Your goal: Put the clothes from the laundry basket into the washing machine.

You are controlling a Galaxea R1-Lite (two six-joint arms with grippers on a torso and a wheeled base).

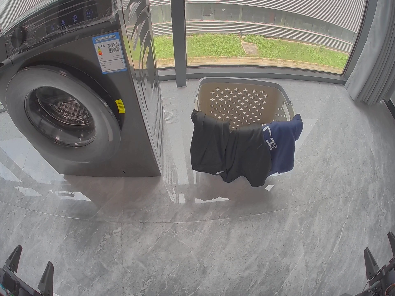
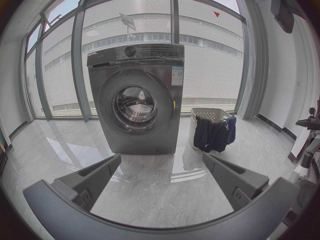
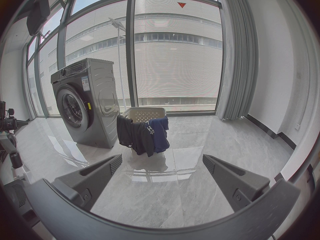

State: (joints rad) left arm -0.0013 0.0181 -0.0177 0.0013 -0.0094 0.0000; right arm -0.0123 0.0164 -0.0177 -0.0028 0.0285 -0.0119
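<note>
well ahead of the left gripper (image 1: 33, 255), across a stretch of grey marbled floor (image 1: 197, 243), stands the dark grey front-loading washing machine (image 1: 131, 136). its round glass door (image 1: 61, 116) faces the grippers and looks shut, with the steel drum showing through the pane. behind it all runs a tall window (image 1: 263, 21).

just beside the machine, on the side nearer the right gripper (image 1: 378, 242), sits the beige laundry basket (image 1: 242, 93). it is upright and its wall is pierced with star-shaped holes.

over the basket rim that faces the grippers hangs a black garment (image 1: 226, 149), draped down the outer wall almost to the floor. a navy blue garment (image 1: 284, 142) with white print hangs over the same rim. it touches the black one, its edge tucked behind it, and it lies toward the right gripper's side. both pieces of clothing are on the basket, none in the machine.

the left gripper hangs low above the floor, its fingers (image 2: 100, 174) spread wide with nothing between them, the washing machine straight out beyond them. the right gripper is likewise spread and empty, its fingers (image 3: 233, 180) framing bare floor, the basket and its clothes well beyond the tips.
</note>
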